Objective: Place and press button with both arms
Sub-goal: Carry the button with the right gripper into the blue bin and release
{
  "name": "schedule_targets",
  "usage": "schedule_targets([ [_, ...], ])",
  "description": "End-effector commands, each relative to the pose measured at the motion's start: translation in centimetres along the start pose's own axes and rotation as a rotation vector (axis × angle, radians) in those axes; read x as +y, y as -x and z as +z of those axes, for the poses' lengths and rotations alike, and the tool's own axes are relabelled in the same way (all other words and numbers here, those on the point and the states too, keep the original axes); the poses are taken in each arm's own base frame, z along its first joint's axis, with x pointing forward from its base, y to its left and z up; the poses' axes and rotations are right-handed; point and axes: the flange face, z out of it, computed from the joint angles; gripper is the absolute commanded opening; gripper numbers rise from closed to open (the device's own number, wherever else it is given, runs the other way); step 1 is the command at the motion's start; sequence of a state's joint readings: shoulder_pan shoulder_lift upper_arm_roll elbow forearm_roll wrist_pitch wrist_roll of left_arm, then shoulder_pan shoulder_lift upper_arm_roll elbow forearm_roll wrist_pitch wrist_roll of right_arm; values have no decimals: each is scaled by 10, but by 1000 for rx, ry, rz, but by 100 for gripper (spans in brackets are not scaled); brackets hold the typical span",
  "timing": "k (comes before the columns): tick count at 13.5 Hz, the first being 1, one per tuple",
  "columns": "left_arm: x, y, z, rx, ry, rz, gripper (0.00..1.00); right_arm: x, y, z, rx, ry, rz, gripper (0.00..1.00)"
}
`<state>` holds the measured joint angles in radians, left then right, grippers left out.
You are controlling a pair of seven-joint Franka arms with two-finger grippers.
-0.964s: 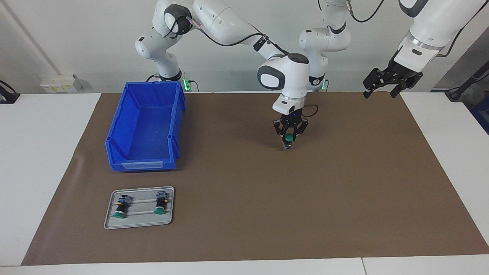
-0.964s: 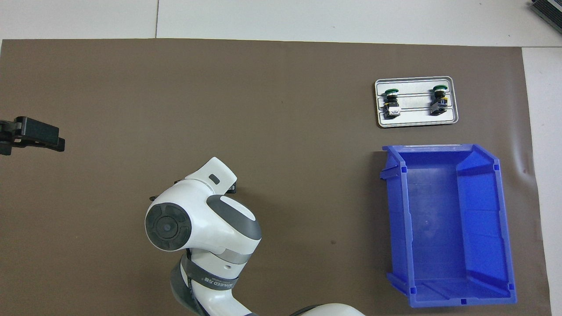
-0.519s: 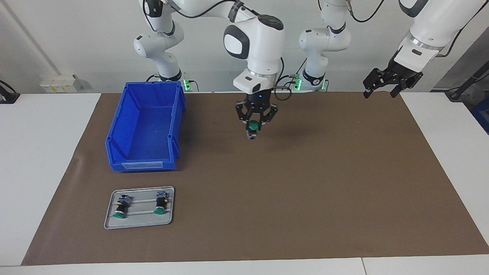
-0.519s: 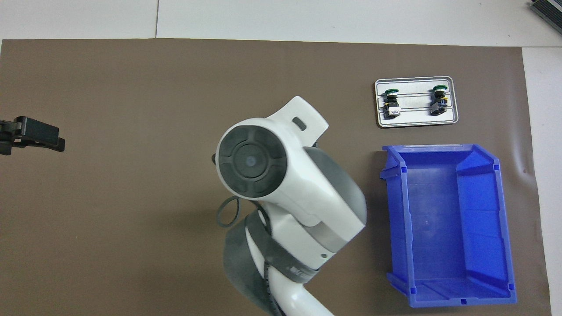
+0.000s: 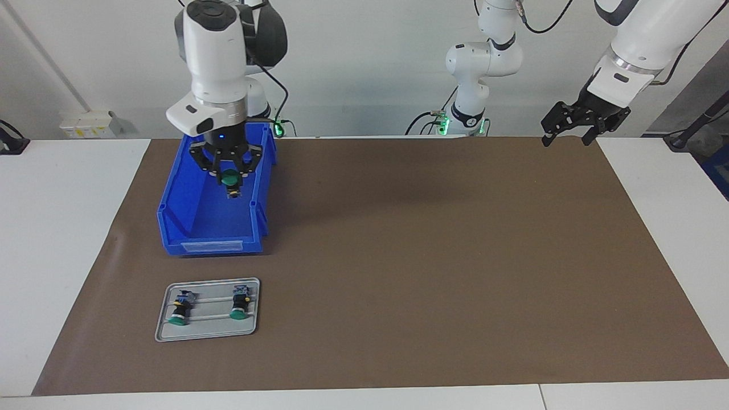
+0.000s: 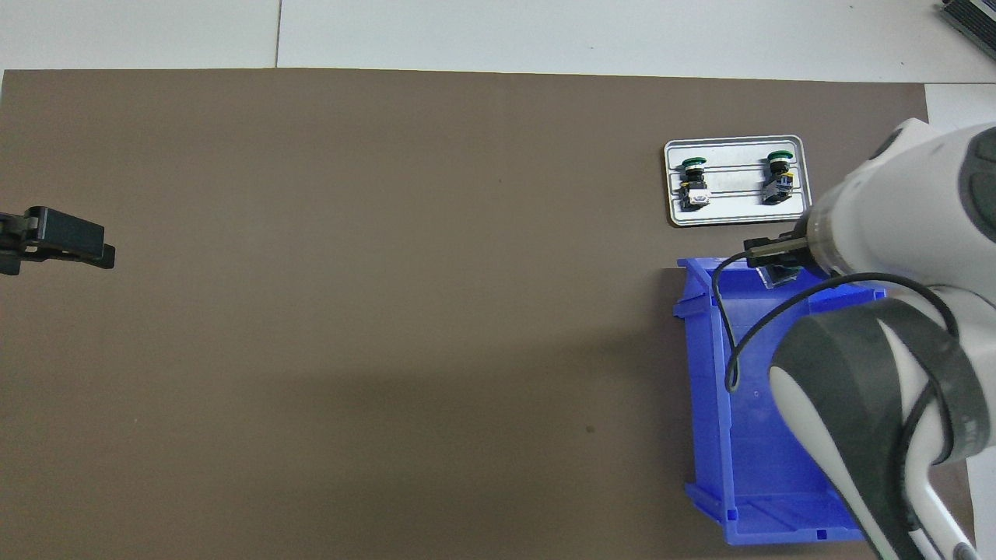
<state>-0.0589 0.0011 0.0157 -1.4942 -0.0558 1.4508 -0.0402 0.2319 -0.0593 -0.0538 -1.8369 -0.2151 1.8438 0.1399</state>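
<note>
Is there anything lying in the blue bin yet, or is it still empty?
Empty as far as it shows: the blue bin has a bare floor. The button hangs above it, clamped in the right gripper.

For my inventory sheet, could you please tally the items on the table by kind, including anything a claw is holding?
Green push-buttons: 3 (one held in the right claw over the blue bin, two lying on the grey tray)
Blue bins: 1
Grey trays: 1
Brown mats: 1
Total: 6
</note>
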Motion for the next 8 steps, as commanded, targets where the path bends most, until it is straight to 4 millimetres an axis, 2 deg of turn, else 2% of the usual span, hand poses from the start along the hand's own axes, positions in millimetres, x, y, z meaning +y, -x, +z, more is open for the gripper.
schedule_targets([
  [1, -2, 6, 0, -4, -17, -10, 100, 25, 38, 51, 36, -47, -13, 0],
  [2, -2, 6, 0, -4, -17, -10, 100, 31, 51, 72, 59, -55, 3, 0],
  [4, -2, 6, 0, -4, -17, -11, 100, 35, 64, 112, 86, -65, 19, 0],
  [6, -2, 6, 0, -4, -17, -10, 100, 43, 71, 138, 97, -69, 40, 0],
  [8, -2, 6, 0, -4, -17, -10, 100, 43, 77, 155, 87, -86, 57, 0],
])
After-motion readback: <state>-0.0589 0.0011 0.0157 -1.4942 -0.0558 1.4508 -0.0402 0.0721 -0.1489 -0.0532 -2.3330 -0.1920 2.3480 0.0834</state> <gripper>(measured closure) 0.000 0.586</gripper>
